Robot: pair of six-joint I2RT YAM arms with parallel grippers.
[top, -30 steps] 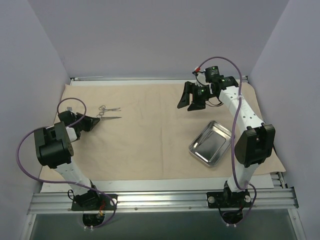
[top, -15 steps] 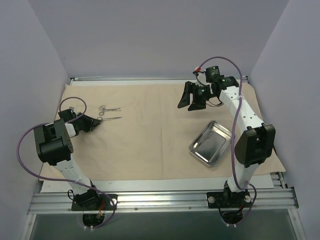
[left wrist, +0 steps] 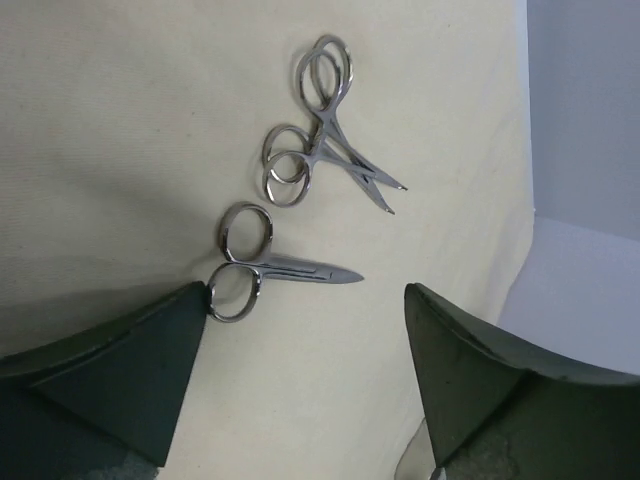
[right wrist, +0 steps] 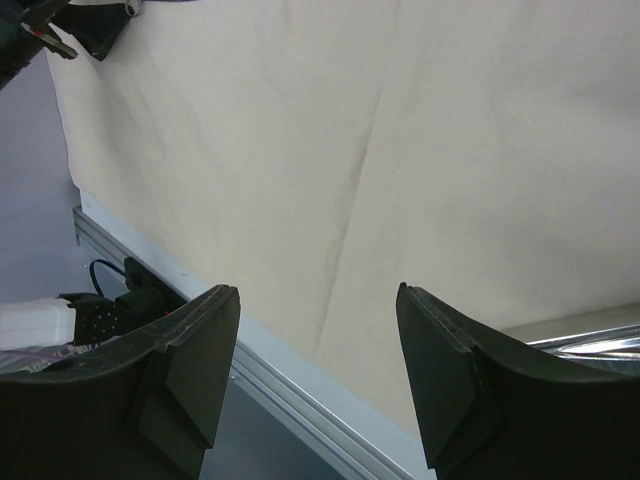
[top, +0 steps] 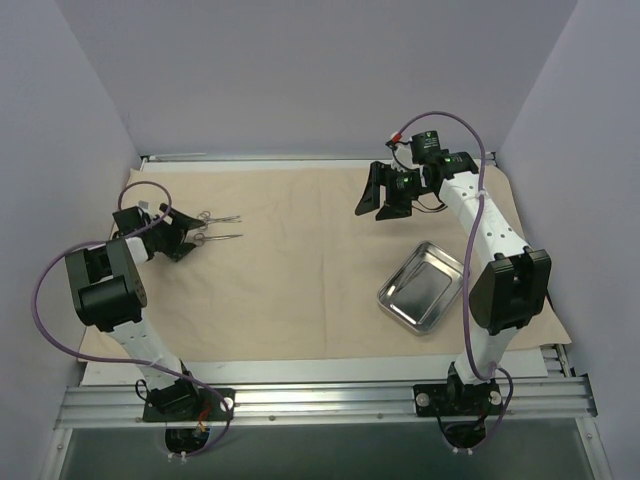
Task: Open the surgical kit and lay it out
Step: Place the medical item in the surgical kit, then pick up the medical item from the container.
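Top view gives the layout. The cloth wrap [top: 300, 270] is spread flat over most of the tabletop [top: 320, 368]. The steel tray [top: 422, 286] sits on its near-right part, turned diagonal to the table edges. The instruments are at far left and read only as thin slivers from up there.

Left wrist view resolves them:
- One pair of scissors [left wrist: 268, 272], blades shut.
- Just beyond it, two ring-handled instruments [left wrist: 322, 125] lying crossed on each other, tips slightly apart.
- The scissors are near the crossed pair but not touching. All lie flat on the cloth.

Left gripper [left wrist: 305, 305]: jaws wide, the scissors between the fingertips. The scissor rings sit right at the tip of one finger [left wrist: 130, 370]; cannot tell if they touch.

Right gripper [top: 376, 208]: jaws wide, holding nothing, raised over the far-right part of the cloth, apart from the tray. Its wrist view shows what the top view barely does: a fold crease running down the cloth. It also catches the rail [right wrist: 290, 395] at the near edge and a sliver of tray rim at bottom right.

The cloth is beige with light creases and no bunching.

Obstructions in the top view:
- The left arm's body covers the near-left corner of the cloth.
- A purple cable [top: 45, 300] loops off that arm, with a smaller loop over the cloth's left edge by the wrist.
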